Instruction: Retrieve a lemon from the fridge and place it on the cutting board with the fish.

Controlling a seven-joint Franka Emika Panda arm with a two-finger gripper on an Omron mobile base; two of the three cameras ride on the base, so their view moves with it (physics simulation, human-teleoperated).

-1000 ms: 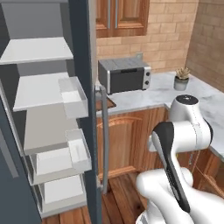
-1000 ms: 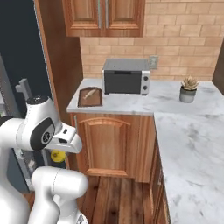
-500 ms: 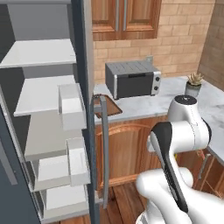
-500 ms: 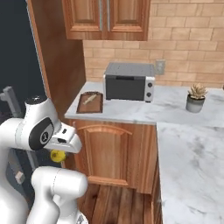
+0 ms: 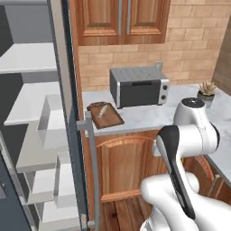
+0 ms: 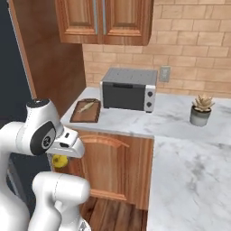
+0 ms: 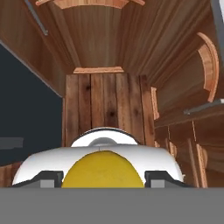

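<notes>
Lemon (image 7: pixel 103 169) in hand, low beside the cabinet.
My gripper (image 7: pixel 103 177) holds it with fingers wide apart; lifting towards the cutting board (image 5: pixel 105 115) at the worktop's left edge risks clipping the counter lip.

The fridge (image 5: pixel 40 135) stands at the left with its door open. To its right is the counter (image 6: pixel 171 122). On the counter's left end lies the cutting board (image 6: pixel 85 111) with the fish (image 6: pixel 87 107) on it. Just right of the board stands the toaster oven (image 6: pixel 128 89), and far right a potted plant (image 6: pixel 200 109).
</notes>
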